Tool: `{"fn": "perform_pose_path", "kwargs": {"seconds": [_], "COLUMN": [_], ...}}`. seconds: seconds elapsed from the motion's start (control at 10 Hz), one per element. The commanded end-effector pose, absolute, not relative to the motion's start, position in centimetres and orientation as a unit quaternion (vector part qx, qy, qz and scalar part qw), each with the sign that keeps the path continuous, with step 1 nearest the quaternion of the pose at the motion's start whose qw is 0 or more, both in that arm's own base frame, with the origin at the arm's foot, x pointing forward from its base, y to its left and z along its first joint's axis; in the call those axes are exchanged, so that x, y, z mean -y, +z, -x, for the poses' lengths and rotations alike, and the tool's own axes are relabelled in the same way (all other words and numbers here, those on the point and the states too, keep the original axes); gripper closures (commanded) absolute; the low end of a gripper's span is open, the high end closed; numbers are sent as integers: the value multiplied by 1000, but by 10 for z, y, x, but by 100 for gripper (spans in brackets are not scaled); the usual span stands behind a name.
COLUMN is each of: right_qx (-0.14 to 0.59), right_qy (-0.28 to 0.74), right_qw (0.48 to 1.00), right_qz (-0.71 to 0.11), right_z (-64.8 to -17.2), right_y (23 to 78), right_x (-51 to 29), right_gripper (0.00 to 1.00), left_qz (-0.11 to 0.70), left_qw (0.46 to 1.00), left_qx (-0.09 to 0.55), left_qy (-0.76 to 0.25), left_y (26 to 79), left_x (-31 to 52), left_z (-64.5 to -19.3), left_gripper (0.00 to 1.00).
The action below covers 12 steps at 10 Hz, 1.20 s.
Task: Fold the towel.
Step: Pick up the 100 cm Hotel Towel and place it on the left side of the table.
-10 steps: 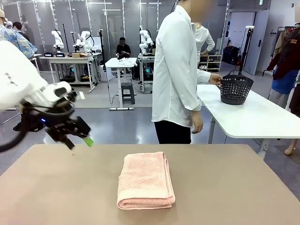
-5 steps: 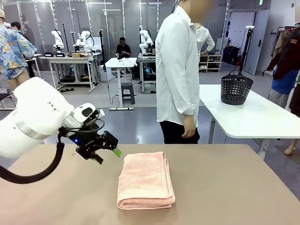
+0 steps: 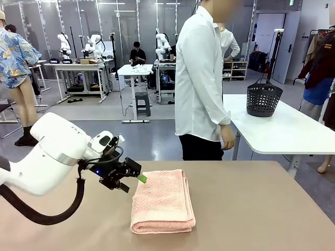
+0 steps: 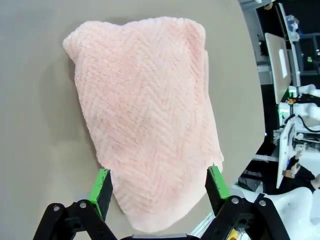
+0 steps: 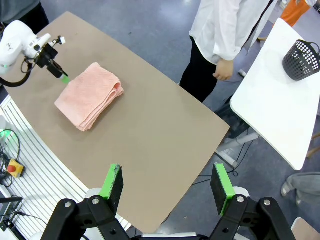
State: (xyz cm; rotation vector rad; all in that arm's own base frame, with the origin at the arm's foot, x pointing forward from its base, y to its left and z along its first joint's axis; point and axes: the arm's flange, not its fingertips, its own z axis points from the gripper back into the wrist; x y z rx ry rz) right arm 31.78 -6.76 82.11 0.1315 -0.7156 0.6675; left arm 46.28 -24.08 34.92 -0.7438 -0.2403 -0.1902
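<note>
The salmon-pink towel lies folded into a thick rectangle in the middle of the brown table. My left gripper hovers at the towel's far left corner, open, with nothing between its green pads. In the left wrist view the towel stretches away from the open left gripper, whose fingers stand either side of the near end. My right gripper is open high above the table, looking down on the towel and the left gripper.
A person in a white shirt stands at the far edge of the table. A dark basket sits on a white table at the back right. The brown surface right of the towel is bare.
My left arm has swung right and down, from the table's far left to the towel's far left corner. The person let go of the basket.
</note>
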Motion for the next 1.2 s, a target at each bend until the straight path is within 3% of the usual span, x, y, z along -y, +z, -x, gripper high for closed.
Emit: {"fn": "perform_pose_path", "kwargs": {"seconds": [0.0, 0.2, 0.7, 0.8, 0.9, 1.0, 1.1], "right_qx": [344, 344, 344, 344, 344, 344, 344], "right_qy": [316, 316, 316, 316, 316, 316, 316], "right_qw": [882, 882, 882, 882, 882, 882, 882], "right_qz": [-61, -61, -61, -61, -61, -61, -61], "right_z": [-318, -318, -318, -318, -318, -318, -318], "right_y": [822, 822, 822, 822, 822, 822, 822], "right_x": [68, 68, 68, 68, 68, 68, 68], "right_gripper": [11, 11, 11, 11, 11, 11, 11], "left_qz": [374, 364, 450, 459, 463, 460, 456], "left_qw": [915, 917, 886, 881, 879, 881, 883], "left_qx": [128, 142, 84, 89, 94, 100, 100], "left_qy": [-83, -81, -75, -70, -61, -53, -52], "left_y": [327, 307, 260, 263, 268, 272, 274], "left_x": [242, 244, 256, 254, 249, 244, 243], "left_z": [-479, -482, -494, -493, -492, -490, -490], "left_gripper": [5, 5, 5, 58, 63, 100, 100]}}
